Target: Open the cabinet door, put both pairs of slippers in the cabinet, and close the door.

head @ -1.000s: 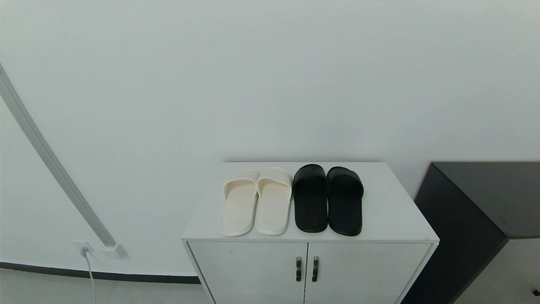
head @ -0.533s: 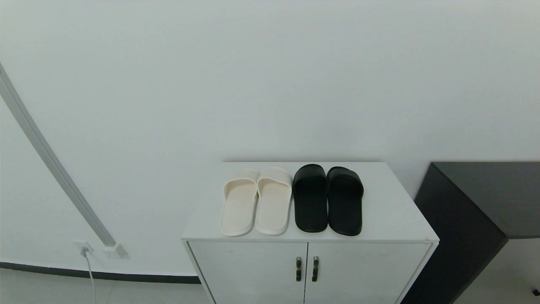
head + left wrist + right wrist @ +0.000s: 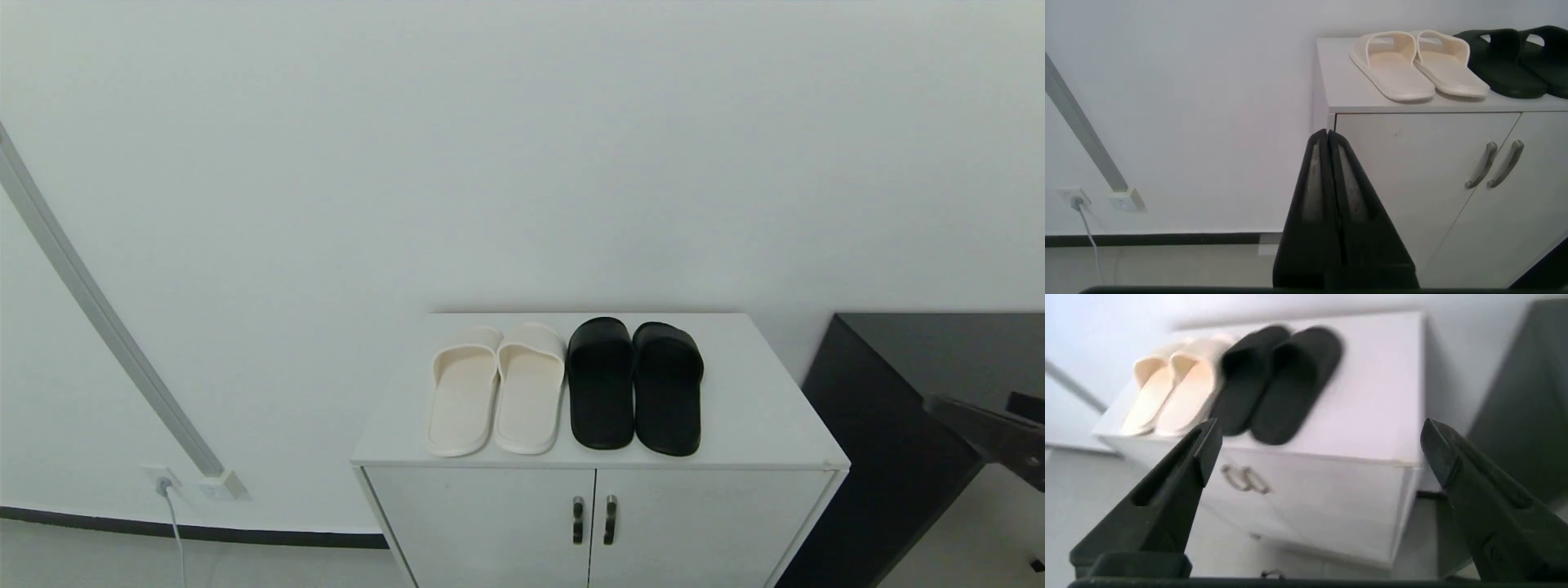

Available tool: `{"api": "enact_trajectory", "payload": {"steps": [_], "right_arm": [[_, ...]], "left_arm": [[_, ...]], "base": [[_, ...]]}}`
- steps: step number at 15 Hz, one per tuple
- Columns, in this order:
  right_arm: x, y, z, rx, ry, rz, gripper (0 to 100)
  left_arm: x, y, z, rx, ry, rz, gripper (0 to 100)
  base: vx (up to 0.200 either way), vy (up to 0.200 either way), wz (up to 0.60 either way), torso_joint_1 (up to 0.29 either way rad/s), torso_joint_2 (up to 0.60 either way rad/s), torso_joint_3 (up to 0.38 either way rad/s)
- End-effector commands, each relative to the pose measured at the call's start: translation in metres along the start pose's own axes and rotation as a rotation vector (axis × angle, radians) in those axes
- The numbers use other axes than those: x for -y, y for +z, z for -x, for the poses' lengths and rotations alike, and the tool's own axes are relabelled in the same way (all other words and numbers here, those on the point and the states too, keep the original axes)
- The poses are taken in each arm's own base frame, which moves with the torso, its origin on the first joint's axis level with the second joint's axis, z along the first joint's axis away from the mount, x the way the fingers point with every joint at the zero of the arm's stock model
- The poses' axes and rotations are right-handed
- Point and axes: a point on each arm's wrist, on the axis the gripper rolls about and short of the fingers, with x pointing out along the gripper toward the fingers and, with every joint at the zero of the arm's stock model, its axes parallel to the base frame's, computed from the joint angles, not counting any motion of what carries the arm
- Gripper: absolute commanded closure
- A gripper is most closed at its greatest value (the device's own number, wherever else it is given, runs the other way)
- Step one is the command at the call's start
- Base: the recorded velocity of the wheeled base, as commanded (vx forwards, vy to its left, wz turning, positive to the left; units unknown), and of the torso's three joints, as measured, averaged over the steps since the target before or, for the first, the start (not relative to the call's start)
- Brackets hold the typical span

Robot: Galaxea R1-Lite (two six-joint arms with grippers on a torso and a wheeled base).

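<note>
A white cabinet (image 3: 759,408) stands against the wall with both doors shut and two metal handles (image 3: 593,519) at the centre seam. On its top lie a cream pair of slippers (image 3: 496,390) and, right beside them, a black pair (image 3: 635,385), toes to the wall. My right gripper (image 3: 976,412) hangs at the far right, level with the cabinet top, open wide (image 3: 1321,429) with nothing between its fingers. My left gripper (image 3: 1328,135) is shut and empty, low in front of the cabinet's left side, with the cream slippers (image 3: 1421,64) and handles (image 3: 1493,165) beyond it.
A tall black cabinet (image 3: 939,367) stands close to the white one's right side. On the left wall a grey cable duct (image 3: 90,302) runs down to a socket with a plugged cord (image 3: 166,487). Bare floor lies left of the cabinet.
My right gripper has come into the head view at the right edge. The slippers and the cabinet doors have not moved.
</note>
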Motion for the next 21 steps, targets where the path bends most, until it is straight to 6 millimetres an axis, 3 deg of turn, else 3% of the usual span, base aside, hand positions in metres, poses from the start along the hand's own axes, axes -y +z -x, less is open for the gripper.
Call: {"api": "enact_trajectory", "payload": {"steps": [1, 5, 11, 14, 21], "right_arm": [[-0.042, -0.001, -0.036, -0.085, 0.011, 0.031, 0], [-0.070, -0.005, -0.065, -0.129, 0.040, 0.021, 0], [-0.111, -0.029, -0.135, -0.116, -0.025, 0.043, 0], [-0.126, -0.032, -0.161, -0.104, -0.075, 0.050, 0], [-0.130, -0.055, -0.204, -0.084, -0.173, 0.048, 0]], "left_arm": [[0.000, 0.000, 0.000, -0.001, 0.000, 0.000, 100], [0.000, 0.000, 0.000, -0.001, 0.000, 0.000, 100], [0.000, 0.000, 0.000, -0.001, -0.002, 0.005, 100], [0.000, 0.000, 0.000, -0.001, -0.002, 0.005, 100], [0.000, 0.000, 0.000, -0.001, -0.002, 0.005, 100]], "base": [[0.000, 0.000, 0.00, 0.000, 0.00, 0.000], [0.000, 0.000, 0.00, 0.000, 0.00, 0.000], [0.000, 0.000, 0.00, 0.000, 0.00, 0.000], [0.000, 0.000, 0.00, 0.000, 0.00, 0.000], [0.000, 0.000, 0.00, 0.000, 0.00, 0.000]]}}
